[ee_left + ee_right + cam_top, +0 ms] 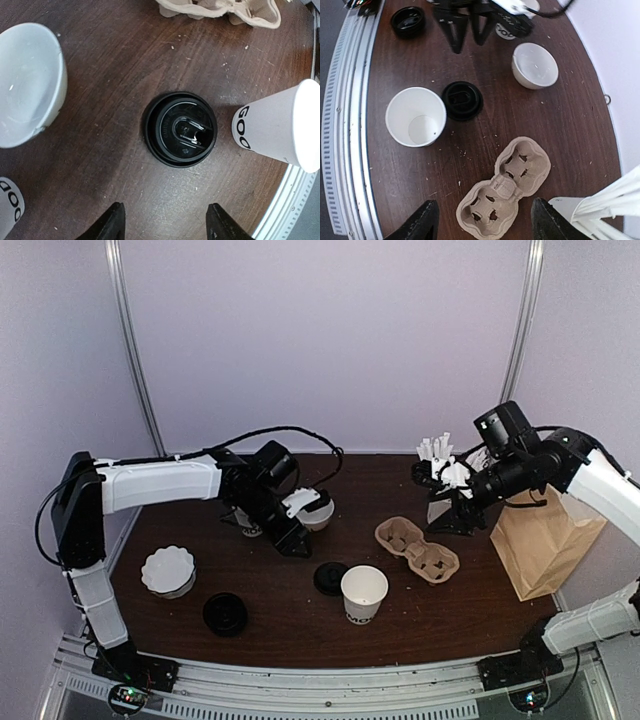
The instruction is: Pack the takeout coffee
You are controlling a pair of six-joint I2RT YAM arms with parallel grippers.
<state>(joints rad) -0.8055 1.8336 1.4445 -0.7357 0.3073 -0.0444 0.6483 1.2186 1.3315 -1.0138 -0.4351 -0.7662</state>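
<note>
No cup with a lid on it shows clearly. A printed white cup (249, 526) stands under my left arm, its top hidden; it also shows in the left wrist view (7, 205). A loose black lid (330, 577) lies flat beside a lidless printed cup (363, 592). My left gripper (292, 540) is open and empty, hovering just short of that lid (181, 129), with the lidless cup (280, 125) to its right. My right gripper (455, 515) is open and empty above the cardboard cup carrier (505, 187). The lid (462, 100) and lidless cup (416, 122) lie beyond it.
A white bowl (318, 510) sits by my left gripper. A second black lid (225, 613) and a fluted white dish (168, 572) lie front left. A cup of white sticks (440, 462) stands back right beside a brown paper bag (545, 540).
</note>
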